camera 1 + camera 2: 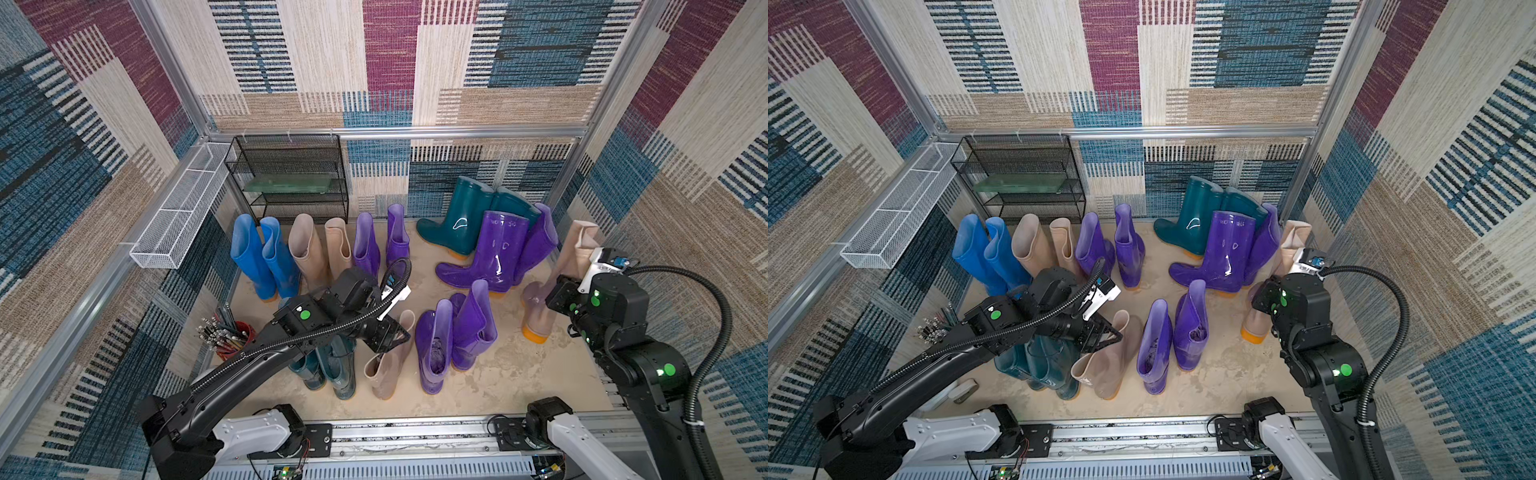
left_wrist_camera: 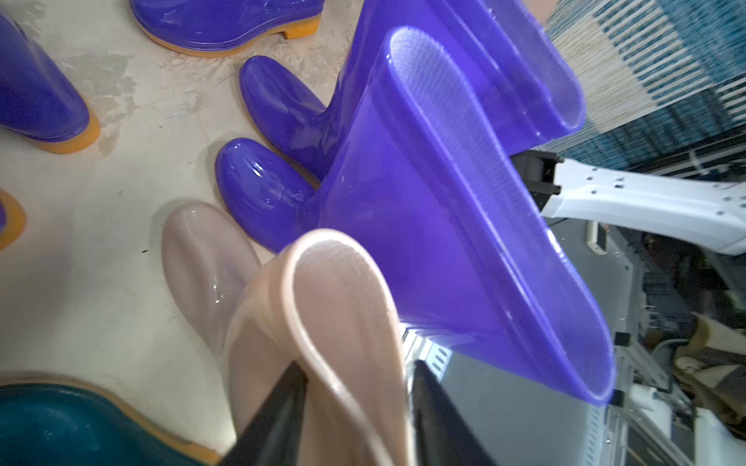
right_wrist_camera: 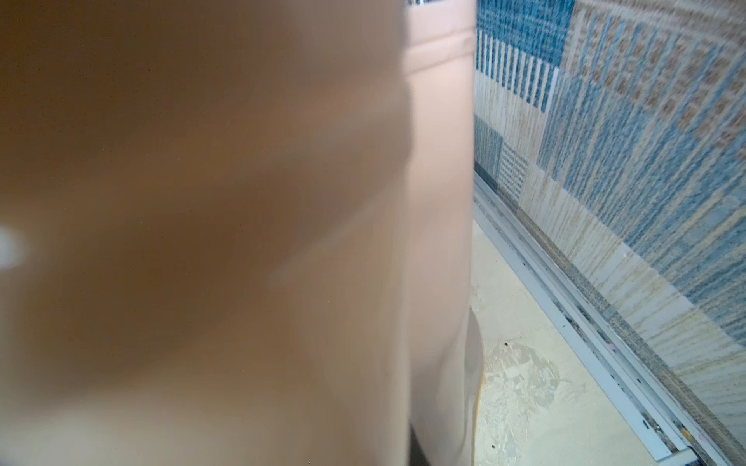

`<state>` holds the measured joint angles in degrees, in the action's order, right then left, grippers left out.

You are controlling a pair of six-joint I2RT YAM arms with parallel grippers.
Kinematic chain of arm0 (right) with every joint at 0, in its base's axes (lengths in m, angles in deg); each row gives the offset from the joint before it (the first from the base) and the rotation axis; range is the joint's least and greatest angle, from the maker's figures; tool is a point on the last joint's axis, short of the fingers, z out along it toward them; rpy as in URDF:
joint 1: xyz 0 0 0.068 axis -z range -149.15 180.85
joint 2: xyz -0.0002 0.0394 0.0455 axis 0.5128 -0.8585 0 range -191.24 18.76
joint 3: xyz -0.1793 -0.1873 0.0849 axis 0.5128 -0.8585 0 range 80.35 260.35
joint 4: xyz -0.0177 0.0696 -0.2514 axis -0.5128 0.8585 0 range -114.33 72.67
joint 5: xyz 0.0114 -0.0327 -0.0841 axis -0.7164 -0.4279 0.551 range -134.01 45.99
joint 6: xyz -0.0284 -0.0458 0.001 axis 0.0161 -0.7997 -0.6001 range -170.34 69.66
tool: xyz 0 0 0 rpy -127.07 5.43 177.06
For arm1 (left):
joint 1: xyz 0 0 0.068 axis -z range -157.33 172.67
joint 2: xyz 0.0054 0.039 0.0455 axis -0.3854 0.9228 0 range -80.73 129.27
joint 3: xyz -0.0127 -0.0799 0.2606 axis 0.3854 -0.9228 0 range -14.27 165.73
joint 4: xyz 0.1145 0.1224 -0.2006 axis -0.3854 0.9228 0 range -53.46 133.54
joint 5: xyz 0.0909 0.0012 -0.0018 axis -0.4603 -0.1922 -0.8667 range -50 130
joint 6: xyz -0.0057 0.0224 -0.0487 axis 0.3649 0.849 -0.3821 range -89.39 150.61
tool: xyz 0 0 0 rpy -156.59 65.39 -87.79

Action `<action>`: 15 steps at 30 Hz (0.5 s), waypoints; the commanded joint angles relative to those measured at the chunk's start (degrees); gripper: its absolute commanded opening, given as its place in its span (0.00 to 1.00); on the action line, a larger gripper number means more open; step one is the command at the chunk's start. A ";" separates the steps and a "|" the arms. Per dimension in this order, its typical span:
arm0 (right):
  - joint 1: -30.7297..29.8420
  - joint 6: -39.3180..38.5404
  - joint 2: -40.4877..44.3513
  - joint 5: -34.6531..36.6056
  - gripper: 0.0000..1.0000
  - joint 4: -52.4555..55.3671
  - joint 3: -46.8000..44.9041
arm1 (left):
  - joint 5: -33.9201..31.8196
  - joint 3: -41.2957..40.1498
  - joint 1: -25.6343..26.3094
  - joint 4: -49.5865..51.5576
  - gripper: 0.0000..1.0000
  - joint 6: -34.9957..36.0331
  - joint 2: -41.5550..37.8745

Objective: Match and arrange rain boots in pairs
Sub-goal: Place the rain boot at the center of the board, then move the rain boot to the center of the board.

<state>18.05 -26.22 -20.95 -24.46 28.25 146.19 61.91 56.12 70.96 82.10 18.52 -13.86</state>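
The left gripper [image 2: 358, 365] hangs over a short beige boot [image 1: 385, 370] that stands near the front of the sandy floor [image 1: 511, 374]. Its two black fingers [image 2: 278, 415] press on either side of the squeezed cuff. A purple pair [image 1: 453, 336] stands just beside this boot on one side and a dark teal pair [image 1: 336, 370] on the other. The right gripper [image 1: 552, 295] is closed, tight against a tall beige boot [image 1: 536, 311] leaning by the right wall; whether it pinches the rubber is hidden. Along the back stand a blue pair [image 1: 266, 257], a beige pair [image 1: 320, 249], a small purple pair [image 1: 382, 241], then tall teal boots [image 1: 461, 216] and tall purple boots [image 1: 494, 253].
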 commanded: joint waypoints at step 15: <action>0.00 1.59 1.41 -7.93 0.00 -11.46 -12.15 | -4.37 -11.65 0.05 -34.61 0.00 -19.86 -1.00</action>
<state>18.07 -25.52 -20.09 -30.41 23.29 135.09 61.02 45.45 71.05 55.00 0.75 -13.77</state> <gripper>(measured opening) 0.094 0.082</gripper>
